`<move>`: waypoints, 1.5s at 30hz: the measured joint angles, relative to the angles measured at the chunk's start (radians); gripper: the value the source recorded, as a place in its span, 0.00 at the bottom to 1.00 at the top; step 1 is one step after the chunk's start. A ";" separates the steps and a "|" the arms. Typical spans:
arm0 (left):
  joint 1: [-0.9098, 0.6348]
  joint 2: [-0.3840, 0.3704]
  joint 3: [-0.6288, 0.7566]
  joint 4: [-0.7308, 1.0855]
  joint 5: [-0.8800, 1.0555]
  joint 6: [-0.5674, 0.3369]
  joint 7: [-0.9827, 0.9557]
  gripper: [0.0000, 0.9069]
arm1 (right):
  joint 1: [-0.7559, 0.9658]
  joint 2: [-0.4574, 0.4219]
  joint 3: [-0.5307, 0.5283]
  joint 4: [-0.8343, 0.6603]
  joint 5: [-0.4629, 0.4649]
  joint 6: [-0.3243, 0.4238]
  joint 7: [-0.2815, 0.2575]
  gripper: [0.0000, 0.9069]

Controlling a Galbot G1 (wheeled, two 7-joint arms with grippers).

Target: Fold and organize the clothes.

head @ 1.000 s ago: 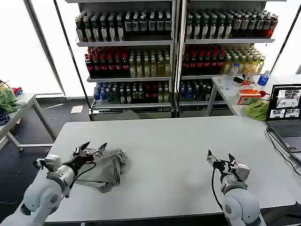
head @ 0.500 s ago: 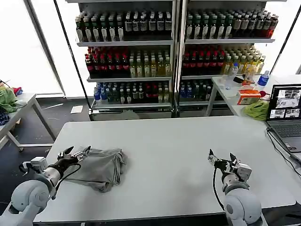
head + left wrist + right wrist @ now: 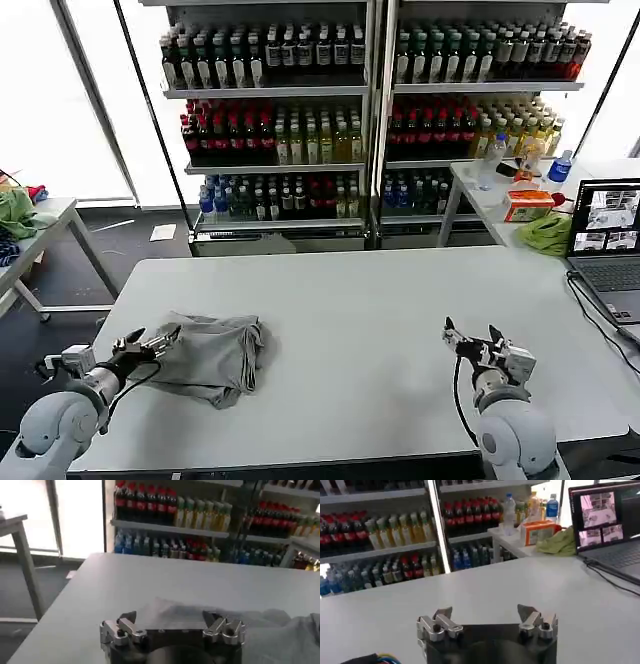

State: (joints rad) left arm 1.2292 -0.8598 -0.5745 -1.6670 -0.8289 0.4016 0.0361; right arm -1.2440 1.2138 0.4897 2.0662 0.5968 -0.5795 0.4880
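Observation:
One piece of the clothes, a grey T-shirt [image 3: 212, 356], lies in a loose folded bundle on the left part of the white table [image 3: 360, 300]. My left gripper [image 3: 150, 343] is open at the shirt's left edge, near the table's left side, with nothing between its fingers. In the left wrist view the left gripper [image 3: 170, 621] stands wide open, and the grey T-shirt [image 3: 265, 630] lies just ahead of it. My right gripper [image 3: 470, 339] hovers open and empty over bare table at the right front. The right wrist view shows the right gripper [image 3: 485, 616] open too.
A laptop [image 3: 607, 240] stands at the table's right edge, with its cable [image 3: 598, 318] trailing toward the front. A green cloth [image 3: 548, 232] lies on a side table behind it. Bottle shelves [image 3: 370, 110] fill the back. Another table [image 3: 40, 225] stands far left.
My left gripper has drawn back leftward off the grey T-shirt toward the table's left edge, still open. The shirt stays lying where it was. The right arm has barely moved.

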 measured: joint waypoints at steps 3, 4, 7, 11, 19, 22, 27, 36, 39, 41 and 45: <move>-0.003 -0.002 0.000 0.019 0.008 -0.005 0.011 1.00 | -0.002 -0.002 0.000 0.000 0.000 0.000 0.000 1.00; -0.004 -0.003 0.000 0.026 0.010 -0.007 0.013 1.00 | -0.002 -0.003 -0.001 0.000 0.000 0.000 0.000 1.00; -0.008 -0.005 0.000 0.044 0.013 -0.008 0.021 1.00 | -0.001 -0.005 -0.005 0.000 0.000 0.000 0.001 1.00; -0.002 -0.005 -0.005 0.052 0.012 -0.008 0.032 1.00 | 0.005 -0.009 -0.007 0.004 0.000 -0.001 0.001 1.00; 0.007 -0.018 -0.003 0.059 0.018 -0.007 0.048 1.00 | 0.000 -0.010 -0.008 0.004 0.000 -0.001 0.000 1.00; 0.007 -0.021 0.000 0.064 0.021 -0.008 0.052 0.98 | -0.001 -0.010 -0.007 0.004 0.000 -0.001 0.000 1.00; 0.013 -0.022 0.000 0.064 0.022 -0.007 0.058 0.00 | -0.001 -0.007 -0.005 0.003 0.000 -0.001 0.000 1.00; 0.015 -0.027 0.002 0.073 0.022 -0.007 0.064 0.00 | 0.001 -0.005 -0.008 0.005 -0.001 -0.001 0.001 1.00; 0.011 -0.029 0.002 0.079 0.021 -0.007 0.065 0.00 | 0.000 -0.008 -0.005 0.007 0.000 -0.001 0.001 1.00; 0.011 -0.028 0.002 0.081 0.021 -0.008 0.066 0.00 | -0.001 -0.009 -0.003 0.007 0.000 -0.001 0.001 1.00; 0.012 -0.027 0.000 0.081 0.021 -0.008 0.071 0.00 | -0.001 -0.010 -0.007 0.009 0.004 -0.001 0.004 1.00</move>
State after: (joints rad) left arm 1.2415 -0.8864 -0.5748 -1.5856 -0.8084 0.3935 0.1072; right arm -1.2448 1.2040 0.4827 2.0753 0.6010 -0.5804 0.4921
